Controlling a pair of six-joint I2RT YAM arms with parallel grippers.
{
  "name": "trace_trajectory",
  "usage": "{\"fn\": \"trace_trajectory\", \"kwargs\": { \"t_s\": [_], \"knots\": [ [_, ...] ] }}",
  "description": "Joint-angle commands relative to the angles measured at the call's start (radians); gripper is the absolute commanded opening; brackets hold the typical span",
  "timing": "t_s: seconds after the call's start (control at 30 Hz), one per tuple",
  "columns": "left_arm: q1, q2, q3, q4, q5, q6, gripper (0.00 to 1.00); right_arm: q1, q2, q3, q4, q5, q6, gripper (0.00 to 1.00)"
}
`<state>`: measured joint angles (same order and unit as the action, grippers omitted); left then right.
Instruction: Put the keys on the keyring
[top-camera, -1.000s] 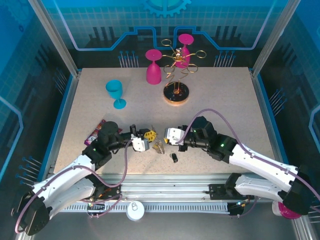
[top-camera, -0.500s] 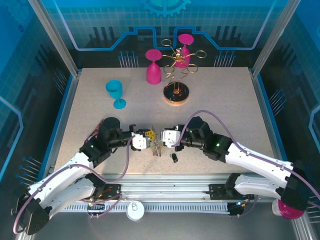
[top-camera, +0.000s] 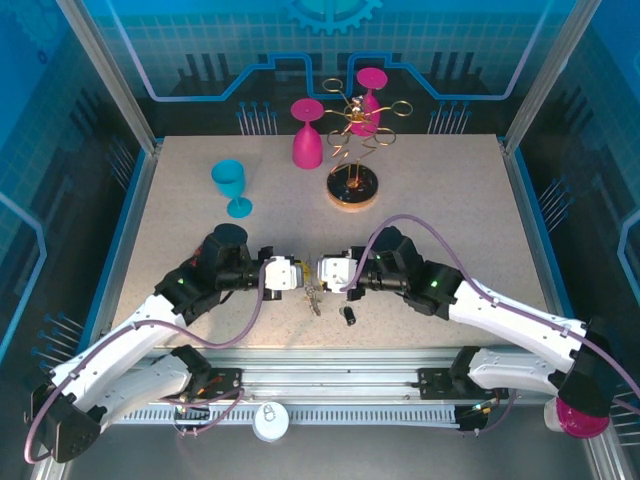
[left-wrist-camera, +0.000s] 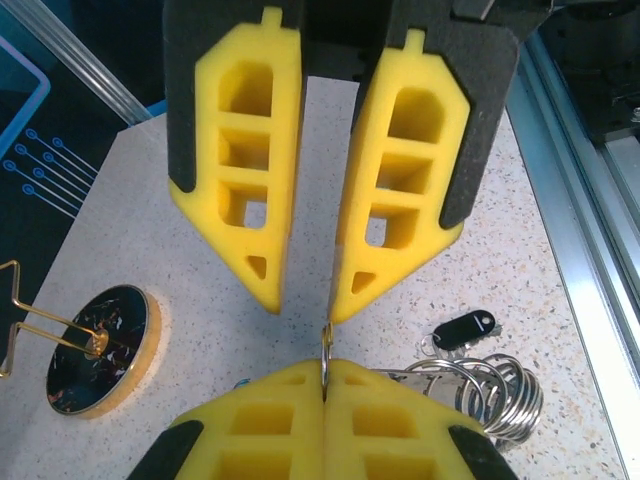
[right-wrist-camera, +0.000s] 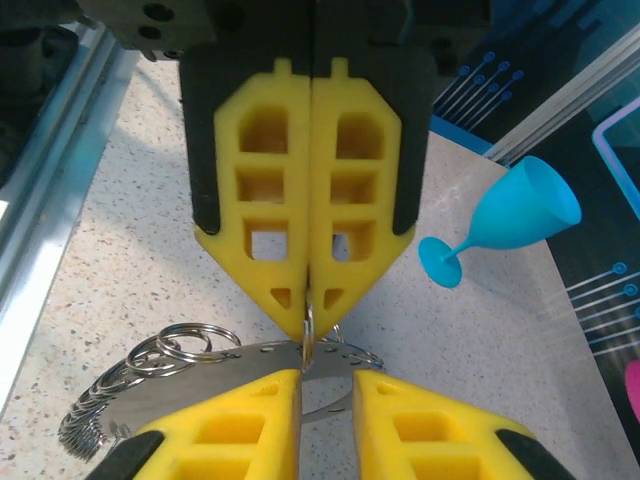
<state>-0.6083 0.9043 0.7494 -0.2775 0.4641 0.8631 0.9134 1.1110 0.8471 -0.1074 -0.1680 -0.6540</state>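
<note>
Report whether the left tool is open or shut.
Shut: the left tool pinches a thin ring, its pads meeting with no gap.

Your left arm (top-camera: 130, 340) and right arm (top-camera: 500, 310): both reach forward well above the table, forearms angled inward, wrists level, meeting at centre. Left tool (top-camera: 299, 277) and right tool (top-camera: 317, 276) face each other nose to nose, tips almost touching. Left tool: yellow left fingers (right-wrist-camera: 265, 200) pressed flat together. Right tool: yellow right fingers (left-wrist-camera: 240, 180) slightly apart, narrow gap running down to tips.
</note>
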Motion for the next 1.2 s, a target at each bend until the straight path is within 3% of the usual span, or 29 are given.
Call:
{"fn": "trace_trajectory", "kwargs": {
  "t_s": [0.0,0.6,0.73,0.83,0.93,1.0,1.17],
  "knots": [
    [-0.012,0.001,0.047,0.005,0.016,-0.009,0.0,-0.007,0.018,0.058,-0.015,-0.055,0.015,0.21],
    [-0.022,0.017,0.081,-0.03,0.016,0.005,0.0,-0.008,0.056,0.078,-0.063,-0.027,-0.042,0.13],
    [-0.025,0.018,0.082,-0.031,0.02,0.001,0.0,-0.009,0.061,0.079,-0.051,-0.034,-0.037,0.1],
    [-0.027,0.016,0.086,-0.036,0.019,-0.004,0.0,-0.008,0.072,0.083,-0.048,-0.031,-0.037,0.01],
    [-0.024,0.009,0.077,-0.027,0.008,-0.017,0.0,-0.01,0.072,0.074,-0.024,-0.033,-0.018,0.0],
    [-0.024,0.003,0.059,-0.016,-0.015,-0.024,0.13,-0.019,0.063,0.058,0.005,-0.06,0.015,0.0],
    [-0.006,-0.04,-0.017,0.018,-0.037,-0.055,0.34,-0.057,0.043,-0.005,0.083,-0.16,0.106,0.0]
  ]
}}
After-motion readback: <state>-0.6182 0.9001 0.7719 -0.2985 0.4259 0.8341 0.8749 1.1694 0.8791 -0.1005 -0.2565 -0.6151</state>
